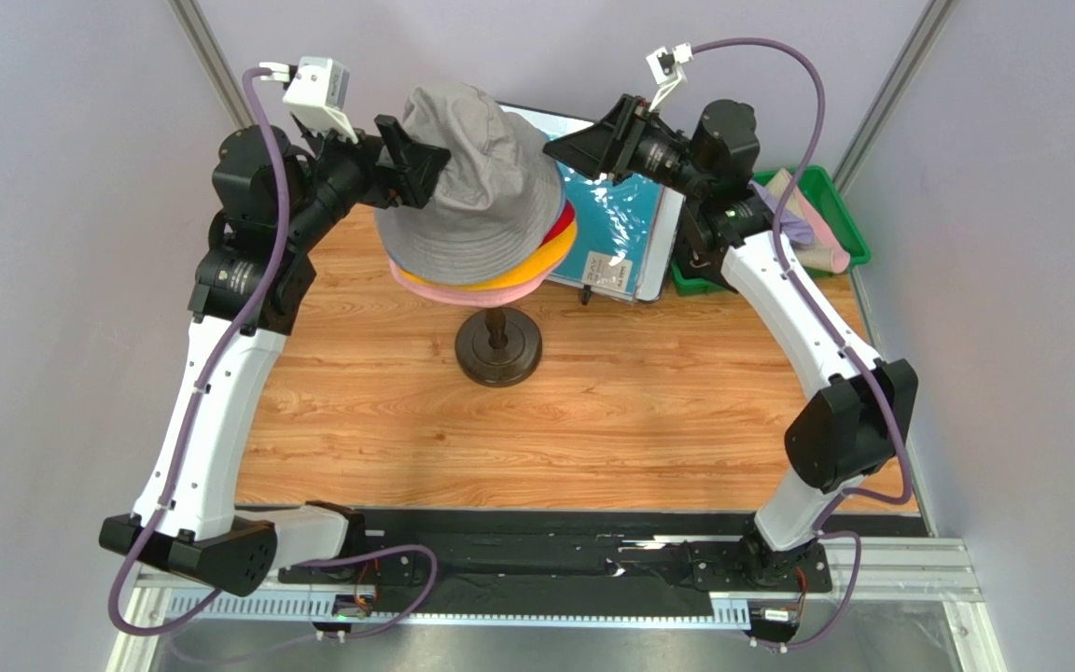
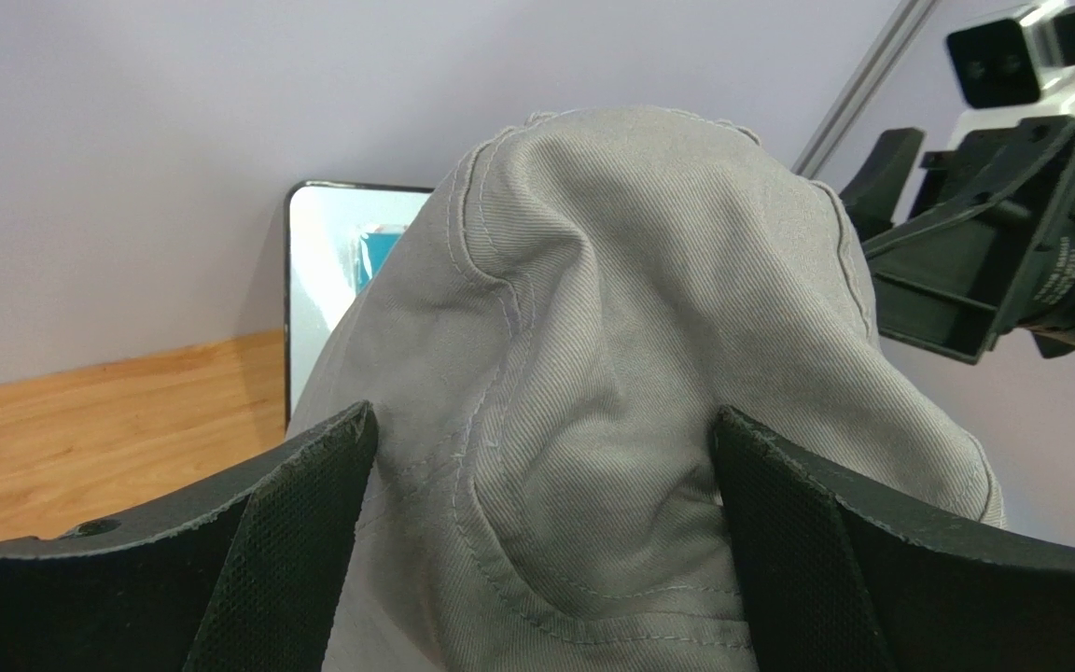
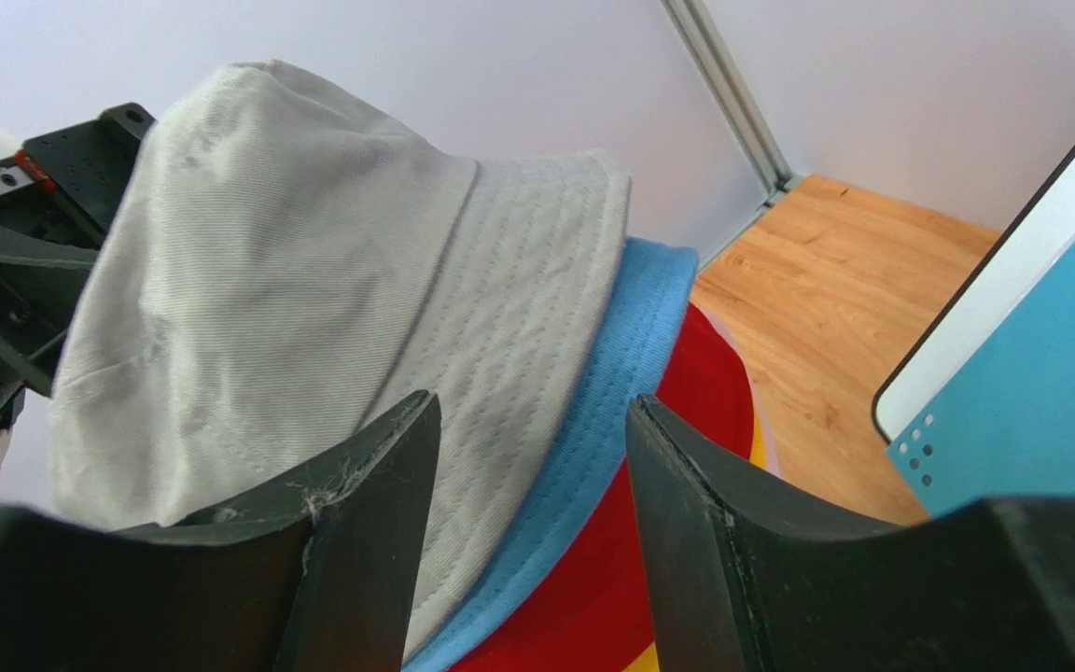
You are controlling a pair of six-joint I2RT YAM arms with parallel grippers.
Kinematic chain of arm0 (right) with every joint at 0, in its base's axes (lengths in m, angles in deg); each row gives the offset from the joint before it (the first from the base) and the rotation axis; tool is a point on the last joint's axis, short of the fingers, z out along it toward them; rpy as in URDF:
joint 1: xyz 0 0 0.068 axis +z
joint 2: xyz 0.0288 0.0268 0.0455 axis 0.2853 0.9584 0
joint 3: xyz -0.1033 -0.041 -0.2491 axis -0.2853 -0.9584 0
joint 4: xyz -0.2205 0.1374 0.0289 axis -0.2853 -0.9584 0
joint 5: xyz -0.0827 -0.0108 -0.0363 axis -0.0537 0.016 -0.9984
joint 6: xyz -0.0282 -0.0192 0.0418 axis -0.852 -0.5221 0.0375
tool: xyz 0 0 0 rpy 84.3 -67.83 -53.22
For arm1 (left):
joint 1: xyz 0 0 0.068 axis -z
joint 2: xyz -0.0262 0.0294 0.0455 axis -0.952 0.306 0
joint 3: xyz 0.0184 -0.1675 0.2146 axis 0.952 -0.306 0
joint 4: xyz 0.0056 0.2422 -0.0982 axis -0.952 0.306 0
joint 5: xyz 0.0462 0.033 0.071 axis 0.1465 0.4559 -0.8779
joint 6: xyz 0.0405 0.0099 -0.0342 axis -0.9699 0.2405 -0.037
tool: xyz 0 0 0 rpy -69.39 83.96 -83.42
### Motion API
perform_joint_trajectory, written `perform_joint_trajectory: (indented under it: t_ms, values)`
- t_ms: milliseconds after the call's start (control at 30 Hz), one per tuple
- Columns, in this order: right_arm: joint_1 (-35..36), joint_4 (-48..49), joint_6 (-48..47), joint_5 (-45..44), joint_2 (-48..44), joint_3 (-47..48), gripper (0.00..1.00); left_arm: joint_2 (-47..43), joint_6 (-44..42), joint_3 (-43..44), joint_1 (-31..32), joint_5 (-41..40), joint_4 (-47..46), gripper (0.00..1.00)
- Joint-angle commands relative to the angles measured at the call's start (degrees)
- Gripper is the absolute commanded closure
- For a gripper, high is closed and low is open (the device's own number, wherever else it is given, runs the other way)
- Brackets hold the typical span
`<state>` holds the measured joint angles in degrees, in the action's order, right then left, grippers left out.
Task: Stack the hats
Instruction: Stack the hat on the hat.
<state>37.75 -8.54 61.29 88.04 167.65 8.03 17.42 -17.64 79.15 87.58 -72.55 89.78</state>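
A grey-beige hat [image 1: 473, 182] sits on top of a stack on a stand, over blue [image 3: 613, 392], red [image 1: 559, 224], orange-yellow [image 1: 536, 266] and pink [image 1: 445, 291] brims. My left gripper [image 1: 417, 161] is open, and its jaws stand wide on either side of the grey-beige hat's crown [image 2: 613, 350]. My right gripper [image 1: 571, 151] is open at the stack's right side. Its jaws hover just above the grey-beige and blue brims [image 3: 529, 434], holding nothing. The head under the hats is hidden.
The stand's dark round base [image 1: 498, 350] rests on the wooden table. A teal sheet with a white frame [image 1: 620, 224] lies behind right of the stack. A green bin [image 1: 845, 203] at the far right holds lavender cloth [image 1: 782, 210]. Grey walls close in on the back and sides.
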Motion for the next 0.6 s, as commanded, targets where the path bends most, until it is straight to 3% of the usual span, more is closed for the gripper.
perform_joint_trajectory:
  t_ms: [0, 567]
  values:
    - [-0.51, -1.46, -3.29, -3.01, -3.72, 2.13, 0.43, -1.56, -0.91, -0.86, 0.33, 0.69, -1.55, 0.07]
    - [0.36, 7.77, 6.91, 4.99, 3.05, 3.71, 0.43, -1.74, -0.74, -1.30, 0.33, 0.78, -1.90, 0.07]
